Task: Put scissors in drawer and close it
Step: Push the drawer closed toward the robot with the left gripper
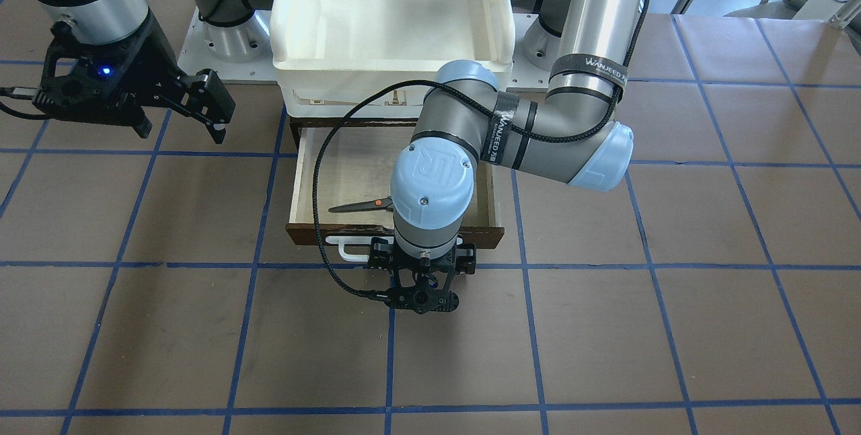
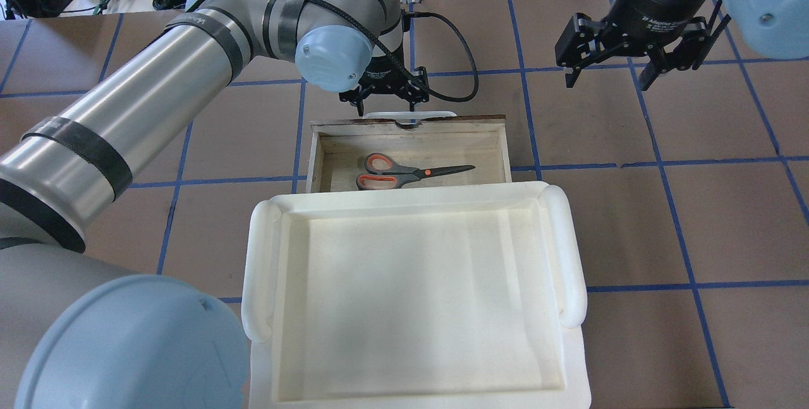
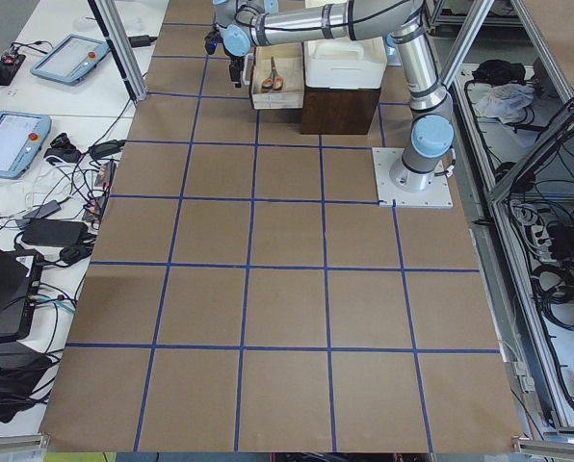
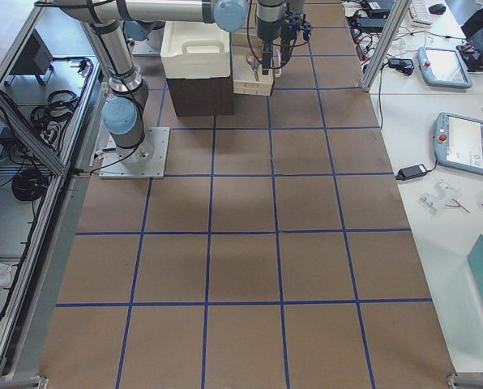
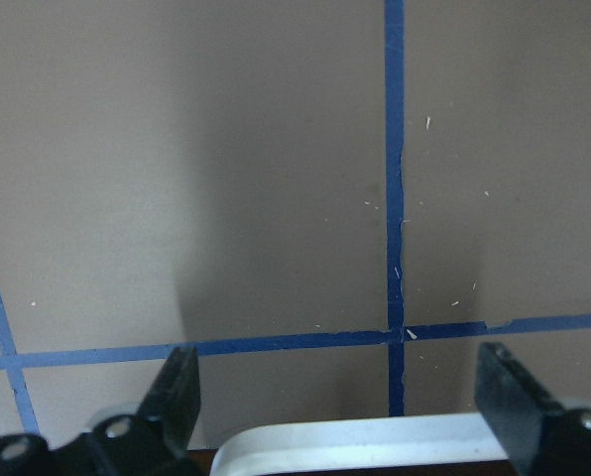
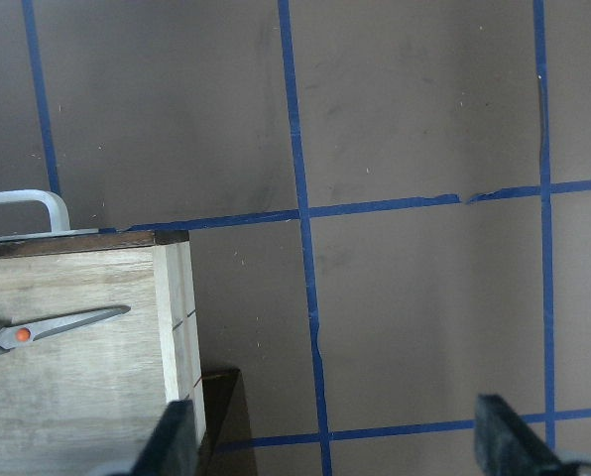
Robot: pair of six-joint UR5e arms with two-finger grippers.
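Stiff wooden drawer (image 2: 411, 123), scissors (image 2: 404, 172) inside, likely slides easily; push handle (image 5: 395, 436) at centre. At it, left gripper (image 5: 340, 377) wide, empty; right gripper (image 2: 610, 77) aside, wide, empty.

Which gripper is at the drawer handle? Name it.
The left gripper, open at the white handle of the drawer; the right gripper hangs aside over the table.

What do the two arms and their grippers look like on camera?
Both arms are silver tubes with grey joints and pale blue caps. The left arm wears black straps and a black braided cable. The left gripper and right gripper are black, two-fingered; a blue light glows on the right one.
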